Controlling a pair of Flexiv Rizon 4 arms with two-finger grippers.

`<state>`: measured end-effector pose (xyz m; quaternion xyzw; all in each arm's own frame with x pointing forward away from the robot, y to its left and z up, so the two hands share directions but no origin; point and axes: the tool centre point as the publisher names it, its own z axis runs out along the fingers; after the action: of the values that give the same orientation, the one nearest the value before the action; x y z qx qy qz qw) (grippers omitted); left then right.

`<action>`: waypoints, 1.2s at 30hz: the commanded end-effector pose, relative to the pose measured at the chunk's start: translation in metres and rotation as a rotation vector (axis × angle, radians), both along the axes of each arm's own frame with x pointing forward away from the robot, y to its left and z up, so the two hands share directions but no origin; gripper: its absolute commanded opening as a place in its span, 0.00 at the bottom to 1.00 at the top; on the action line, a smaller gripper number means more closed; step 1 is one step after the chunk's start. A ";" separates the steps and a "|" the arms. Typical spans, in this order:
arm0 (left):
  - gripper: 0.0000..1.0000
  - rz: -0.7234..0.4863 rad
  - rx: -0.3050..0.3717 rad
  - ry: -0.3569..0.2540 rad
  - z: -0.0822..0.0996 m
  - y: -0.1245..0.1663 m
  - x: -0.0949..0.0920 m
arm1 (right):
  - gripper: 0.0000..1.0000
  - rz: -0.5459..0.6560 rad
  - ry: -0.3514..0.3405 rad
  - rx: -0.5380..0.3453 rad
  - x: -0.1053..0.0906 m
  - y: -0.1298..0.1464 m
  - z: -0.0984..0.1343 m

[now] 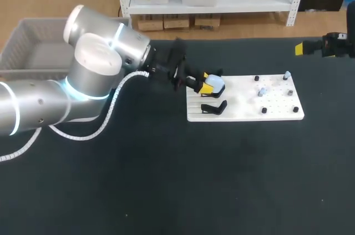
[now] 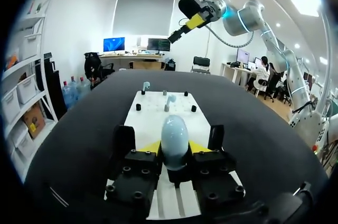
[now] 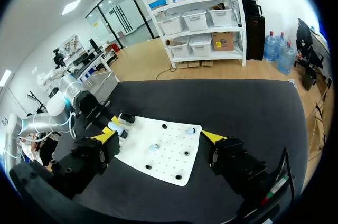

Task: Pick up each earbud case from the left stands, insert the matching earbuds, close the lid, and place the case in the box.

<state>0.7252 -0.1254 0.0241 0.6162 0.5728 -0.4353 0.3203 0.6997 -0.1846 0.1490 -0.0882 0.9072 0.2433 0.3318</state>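
Observation:
A pale blue, egg-shaped earbud case sits at the left end of the white board, between black stands. My left gripper is shut on it, a yellow tip pressing each side; the head view shows the same case and left gripper. Two small pale earbuds sit on pegs on the board's right half. My right gripper stands wide open and holds nothing, high above the board; in the head view the right gripper is at the far right.
A grey basket stands at the table's back left. Several short black pegs stick up from the board. Dark tabletop surrounds the board on all sides.

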 end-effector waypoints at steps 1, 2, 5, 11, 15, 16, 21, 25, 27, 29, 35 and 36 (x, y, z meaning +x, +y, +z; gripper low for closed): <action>0.00 0.032 -0.034 -0.030 0.016 0.014 -0.015 | 1.00 0.000 0.001 -0.001 0.000 0.000 0.000; 0.00 0.039 -0.046 -0.036 0.020 0.016 -0.018 | 1.00 0.000 0.001 -0.001 0.000 0.000 0.000; 0.00 0.066 -0.111 -0.035 0.034 0.024 -0.023 | 1.00 0.000 0.001 -0.001 0.000 0.000 0.000; 0.00 0.072 -0.235 -0.038 0.065 0.030 -0.032 | 1.00 0.000 0.001 -0.001 0.000 0.000 0.000; 0.00 0.071 -0.273 -0.044 0.080 0.030 -0.039 | 1.00 0.000 0.001 -0.001 0.000 0.000 0.000; 0.00 0.073 -0.283 -0.043 0.082 0.030 -0.040 | 1.00 0.000 0.001 -0.001 0.000 0.000 0.000; 0.00 0.100 -0.308 -0.031 0.091 0.028 -0.049 | 1.00 0.000 0.001 -0.001 0.000 0.000 0.000; 0.00 0.129 -0.330 -0.013 0.095 0.026 -0.057 | 1.00 0.000 0.001 -0.001 0.000 0.000 0.000; 0.00 0.140 -0.332 -0.013 0.097 0.024 -0.060 | 1.00 0.000 0.001 -0.001 0.000 0.000 0.000; 0.00 0.151 -0.352 -0.006 0.097 0.023 -0.062 | 1.00 0.000 0.001 -0.001 0.000 0.000 0.000; 0.00 0.146 -0.346 -0.007 0.095 0.016 -0.066 | 1.00 0.000 0.001 -0.001 0.000 0.000 0.000; 0.00 0.146 -0.347 -0.005 0.095 0.015 -0.067 | 1.00 0.000 0.001 -0.001 0.000 0.000 0.000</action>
<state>0.6622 -0.1080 0.1191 0.5258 0.5138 -0.5204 0.4345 0.6998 -0.1846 0.1490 -0.0881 0.9072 0.2433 0.3318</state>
